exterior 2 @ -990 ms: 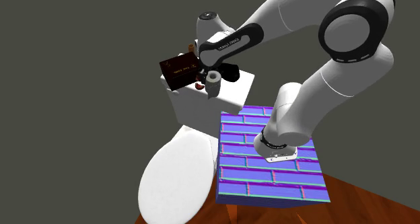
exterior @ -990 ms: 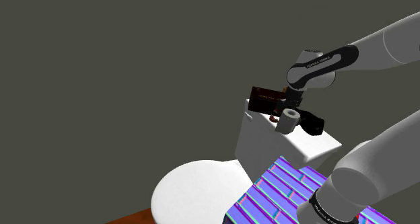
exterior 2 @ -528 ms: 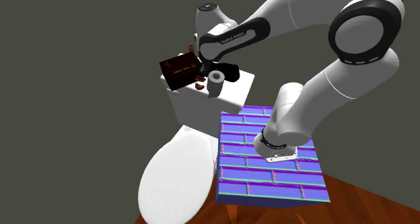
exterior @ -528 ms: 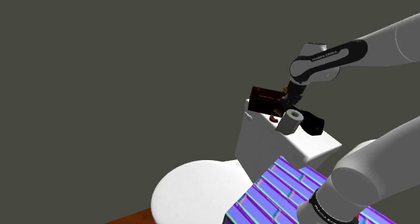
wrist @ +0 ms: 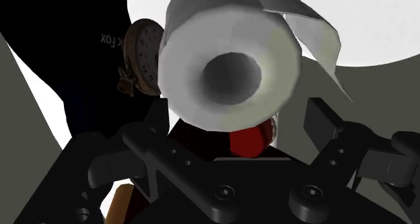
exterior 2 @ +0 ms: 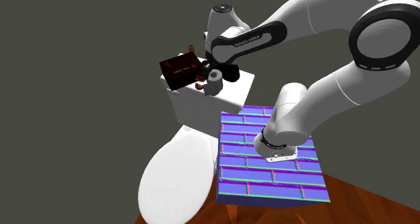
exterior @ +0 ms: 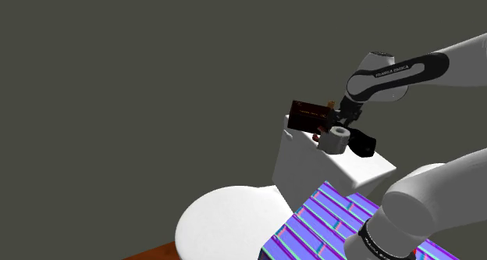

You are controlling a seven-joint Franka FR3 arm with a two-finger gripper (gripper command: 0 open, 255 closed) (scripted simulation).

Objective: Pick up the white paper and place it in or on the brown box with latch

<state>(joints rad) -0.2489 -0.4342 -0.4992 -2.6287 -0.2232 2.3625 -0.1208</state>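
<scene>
While the gripper holds its jaws wide apart, the white paper roll sits between them, unclamped, its hollow core facing the hand. One finger stands clear of it; contact at the other cannot be told. Right of centre in the shoulder view, it lies on the white toilet tank, just right of the dark brown box.

Two high exterior views of one toilet tank; wrist close-up.

Even, flat light; dim grey backdrop; soft shading throughout.
</scene>
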